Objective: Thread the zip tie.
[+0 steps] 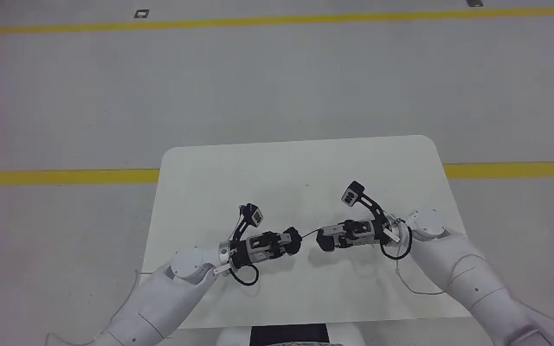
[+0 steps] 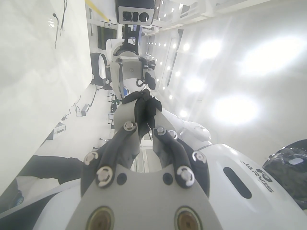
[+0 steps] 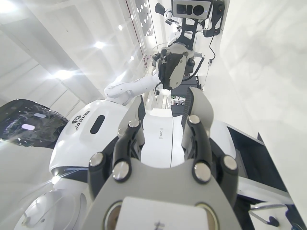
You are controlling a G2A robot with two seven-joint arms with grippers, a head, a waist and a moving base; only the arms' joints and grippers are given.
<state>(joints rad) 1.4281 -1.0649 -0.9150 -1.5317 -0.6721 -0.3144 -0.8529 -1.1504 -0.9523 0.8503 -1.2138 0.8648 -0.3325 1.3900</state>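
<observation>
As both hover over the white table (image 1: 199,173)
left gripper (image 2: 145,100) pinches the zip tie (image 1: 309,231), right gripper (image 3: 165,104) jaws apart

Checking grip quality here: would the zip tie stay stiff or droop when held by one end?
Probably springy, not limp: the zip tie runs nearly straight out from the left gripper. Likely very light, being so thin. It might pivot in the shut jaws.

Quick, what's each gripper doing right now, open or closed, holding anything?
Left gripper: fingers closed, apparently on the zip tie.
Right gripper: fingers open, holding nothing.
</observation>
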